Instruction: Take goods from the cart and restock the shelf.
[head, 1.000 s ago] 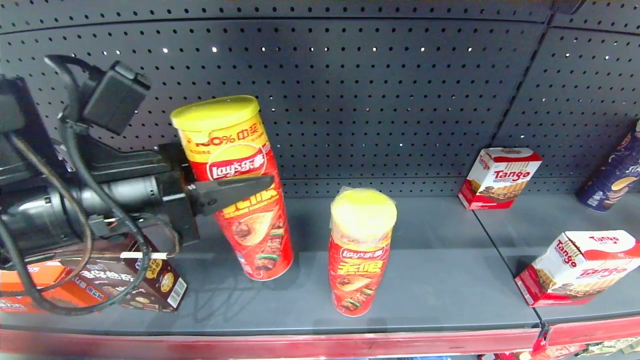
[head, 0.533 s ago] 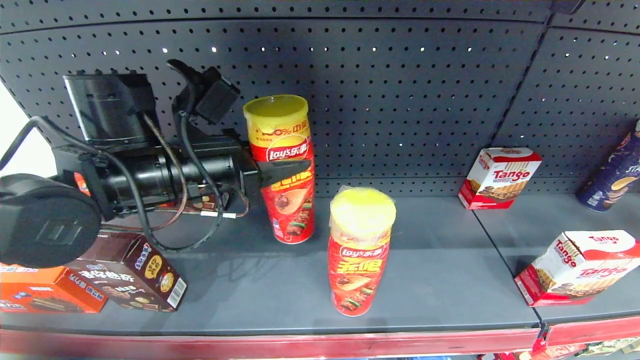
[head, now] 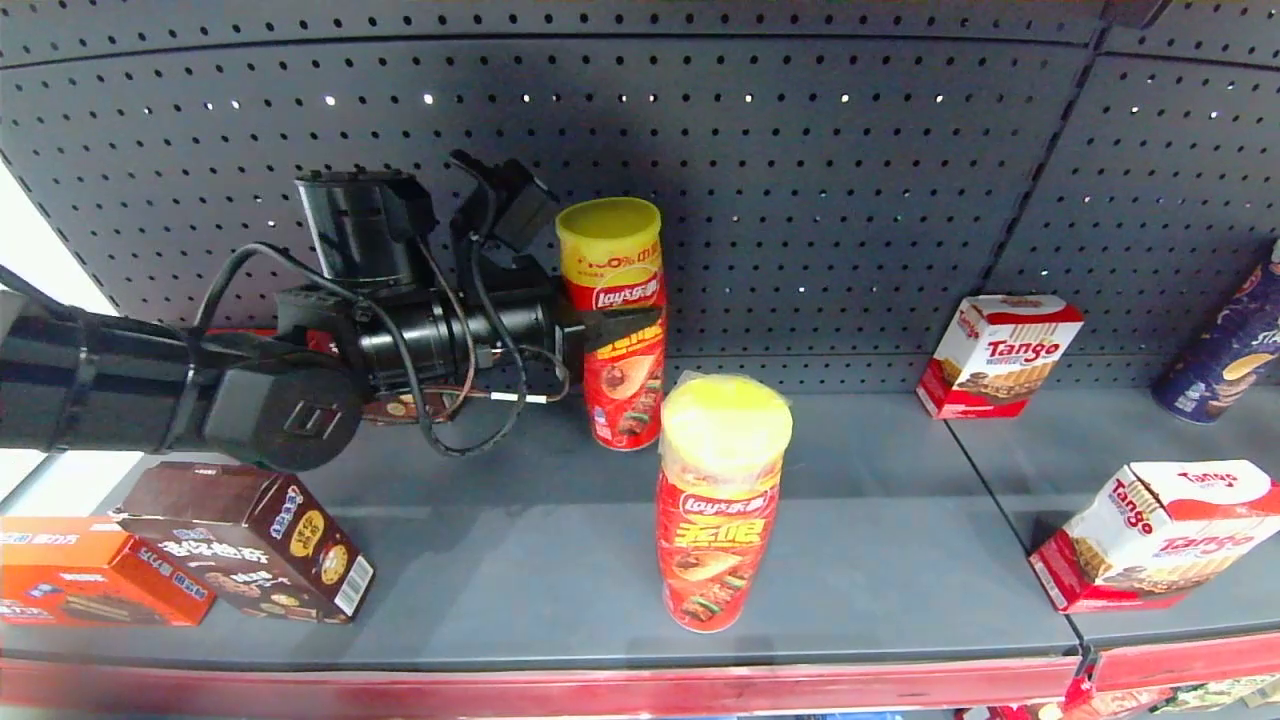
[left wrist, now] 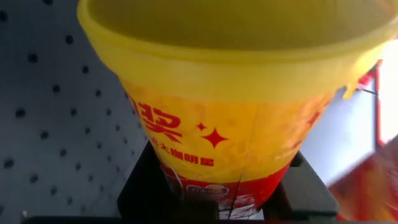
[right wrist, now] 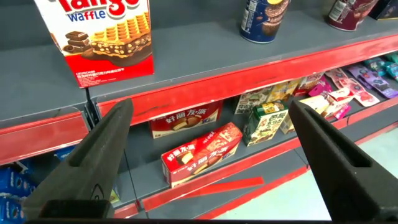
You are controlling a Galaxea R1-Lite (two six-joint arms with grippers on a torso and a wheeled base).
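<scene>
My left gripper (head: 622,328) is shut on a red chip can with a yellow lid (head: 618,318), held upright near the back of the grey shelf (head: 500,560), close to the pegboard wall. In the left wrist view the same chip can (left wrist: 236,106) looms large, with the black fingers (left wrist: 149,193) at its sides. A second chip can of the same kind (head: 720,500) stands upright on the shelf, in front and slightly right of the held one. My right gripper (right wrist: 217,162) is open with nothing between its fingers, out in front of the lower shelves.
A brown box (head: 250,545) and an orange box (head: 90,570) lie at the shelf's front left. Two wafer boxes (head: 1000,355) (head: 1150,535) and a dark blue can (head: 1225,355) sit on the right shelf section. A red lip (head: 540,690) runs along the shelf front.
My left arm has carried the chip can to the right and deeper into the shelf, towards the pegboard, ending just behind the standing can. Everything else is still.
</scene>
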